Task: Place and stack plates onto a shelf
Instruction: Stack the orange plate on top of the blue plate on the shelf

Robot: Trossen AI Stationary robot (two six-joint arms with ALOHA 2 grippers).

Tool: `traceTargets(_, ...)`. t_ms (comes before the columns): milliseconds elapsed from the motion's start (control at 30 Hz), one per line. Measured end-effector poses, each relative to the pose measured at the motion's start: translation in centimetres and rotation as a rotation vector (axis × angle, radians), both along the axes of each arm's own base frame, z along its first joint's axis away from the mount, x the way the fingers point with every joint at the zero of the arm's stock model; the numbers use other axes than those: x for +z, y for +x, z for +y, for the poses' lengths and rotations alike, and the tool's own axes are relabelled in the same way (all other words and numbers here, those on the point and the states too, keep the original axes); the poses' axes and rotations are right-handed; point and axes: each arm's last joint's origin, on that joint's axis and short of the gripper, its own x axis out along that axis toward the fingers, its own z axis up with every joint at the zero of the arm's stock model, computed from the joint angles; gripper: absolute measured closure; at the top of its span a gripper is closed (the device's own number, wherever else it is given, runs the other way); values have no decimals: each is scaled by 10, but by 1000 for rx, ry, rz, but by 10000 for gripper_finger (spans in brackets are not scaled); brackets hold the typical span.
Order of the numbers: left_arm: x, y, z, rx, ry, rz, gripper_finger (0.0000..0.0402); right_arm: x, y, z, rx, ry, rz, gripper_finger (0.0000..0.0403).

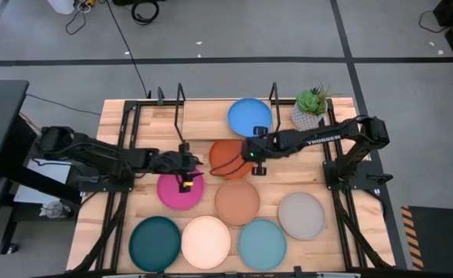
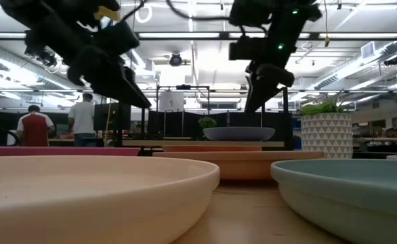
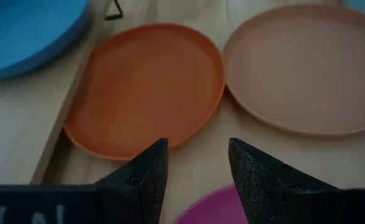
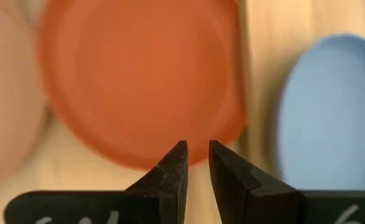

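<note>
Eight round, shallow, matte plates lie on a pale wooden-slat worktop (image 1: 118,116). The blue plate (image 1: 250,116) sits on the shelf (image 1: 165,116), a low rack with a light board base and thin black metal loops along the far edge of the worktop. The orange plate (image 1: 228,157) rests flat on the worktop by the shelf's near edge, its rim just beside the terracotta plate (image 1: 237,201). The pink plate (image 1: 180,189) lies to the left of the terracotta one. The near row holds the dark teal plate (image 1: 154,242), cream plate (image 1: 206,241), light blue plate (image 1: 262,243) and grey plate (image 1: 301,215).

The left end effector (image 1: 189,161) hovers between the pink and orange plates, its dark foam-padded fingers (image 3: 150,174) apart with nothing between them. The right end effector (image 1: 251,153) hangs over the orange plate's right rim; its wedge-shaped fingers (image 4: 173,168) stand slightly apart, gripping nothing.

A potted succulent (image 1: 311,106) in a white faceted pot stands at the far right corner, near the blue plate.
</note>
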Motion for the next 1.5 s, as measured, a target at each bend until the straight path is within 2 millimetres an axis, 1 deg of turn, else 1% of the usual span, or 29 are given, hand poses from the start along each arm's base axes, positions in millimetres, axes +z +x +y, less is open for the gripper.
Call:
traceTargets(100, -4, 12, -1, -18, 27, 57, 225, -8, -10, 14, 23, 2, -39, 332)
traceTargets(200, -5, 26, -2, -35, 47, 88, 225, -9, -18, 24, 17, -23, -108, 332)
traceTargets(333, -12, 42, 0, -36, 55, 141, 225, -18, -28, 35, 24, -36, -194, 332)
traceTargets(400, -17, 46, 2, -48, 62, 184, 225, -23, -32, 38, 39, -31, -236, 332)
traceTargets(467, -21, 54, 5, -65, 69, 194, 225, -30, -39, 40, 46, -34, -254, 332)
traceTargets(600, -31, 64, 10, -96, 123, 224, 225, -43, -52, 38, 35, -77, -280, 332)
traceTargets(733, -45, 70, 14, -164, 212, 262, 225, -51, -62, 36, 20, -89, -369, 332)
traceTargets(767, -48, 68, 14, -183, 230, 291, 225, -53, -64, 36, 24, -89, -398, 332)
traceTargets(833, -53, 73, 14, -209, 262, 274, 225, -56, -71, 37, 42, -95, -444, 332)
traceTargets(967, -59, 74, 13, -231, 314, 314, 232, -58, -83, 35, 75, -129, -527, 332)
traceTargets(1100, -60, 75, 13, -213, 304, 324, 262, -58, -90, 34, 102, -146, -605, 332)
traceTargets(1267, -56, 77, 11, -197, 276, 332, 316, -70, -103, 32, 105, -122, -642, 332)
traceTargets(1433, -41, 86, 0, -203, 260, 339, 378, -85, -117, 31, 116, -81, -677, 332)
traceTargets(1500, -32, 92, -3, -185, 230, 342, 386, -87, -118, 31, 139, -102, -684, 332)
